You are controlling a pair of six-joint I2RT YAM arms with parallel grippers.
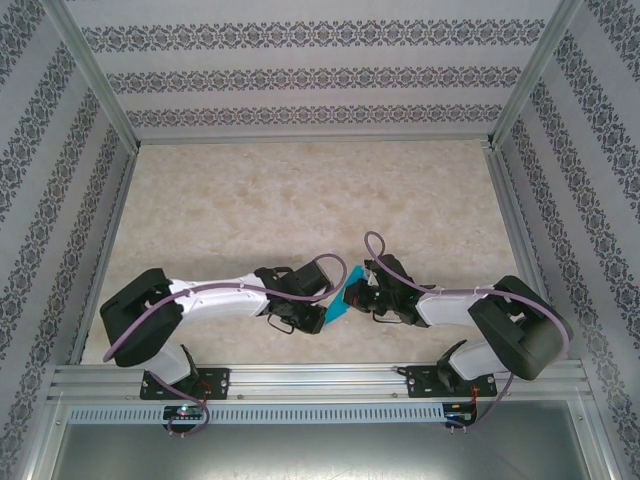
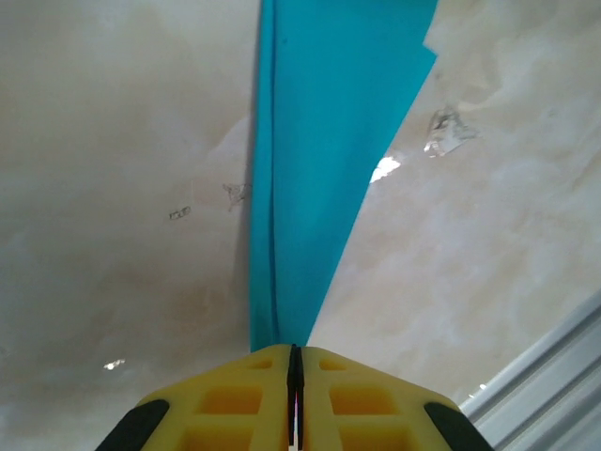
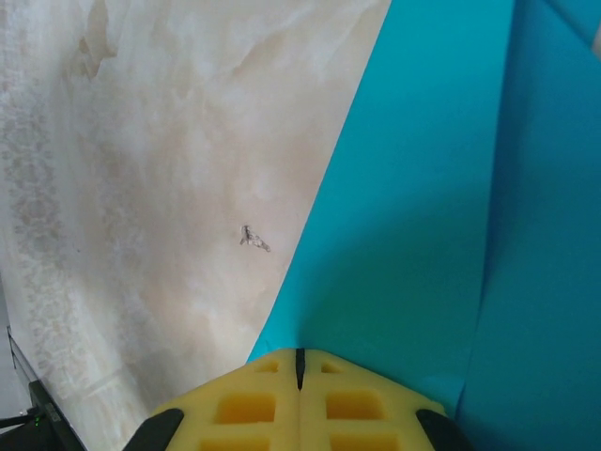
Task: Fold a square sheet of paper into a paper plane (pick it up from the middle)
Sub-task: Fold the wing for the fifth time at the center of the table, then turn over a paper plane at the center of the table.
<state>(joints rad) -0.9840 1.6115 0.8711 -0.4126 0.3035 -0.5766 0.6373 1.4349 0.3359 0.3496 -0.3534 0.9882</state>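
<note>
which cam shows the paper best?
Left wrist: the paper runs as a folded, creased strip from the shut left gripper. Right wrist crops it to a blue sheet; top external shows a small sliver.

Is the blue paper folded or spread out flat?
Folded. The blue paper is a narrow tapering strip with a crease line running down it, and the left hand pinches its tip.

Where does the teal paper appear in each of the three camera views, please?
Top external: the teal paper sits low centre, at the near edge of the tabletop.
Left wrist: the teal paper is a narrow strip running from the shut left claw to the top edge.
Right wrist: the teal paper covers the right side, above the shut right claw.
Shared landmark: the beige marbled tabletop.
</note>
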